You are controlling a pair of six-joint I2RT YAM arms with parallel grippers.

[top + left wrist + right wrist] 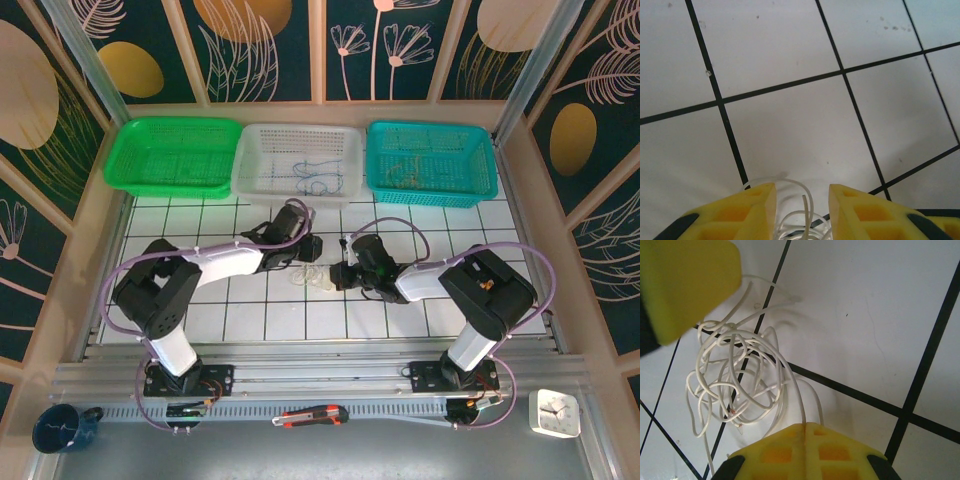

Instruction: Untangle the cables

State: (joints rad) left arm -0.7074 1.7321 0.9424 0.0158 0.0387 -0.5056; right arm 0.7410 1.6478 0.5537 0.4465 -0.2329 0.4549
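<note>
Where the two arms meet mid-table, a loose knot of thin, glossy white cables [312, 277] lies on the matte white tiled tabletop [250, 320], ruled with black lines. The right wrist view resolves separate springy loops; the top view gives a pale smudge.

Right gripper [806, 427]: blocky yellow fingers pressed together, pinching one strand at the tips.

Left gripper [802, 197]: jaws part-way apart, straddling loops, clamping nothing.

Far edge: perforated plastic green basket [175, 155], white basket [265, 150], teal basket [470, 160]. Dark leaf-patterned wall panels [270, 45] surround the table.
</note>
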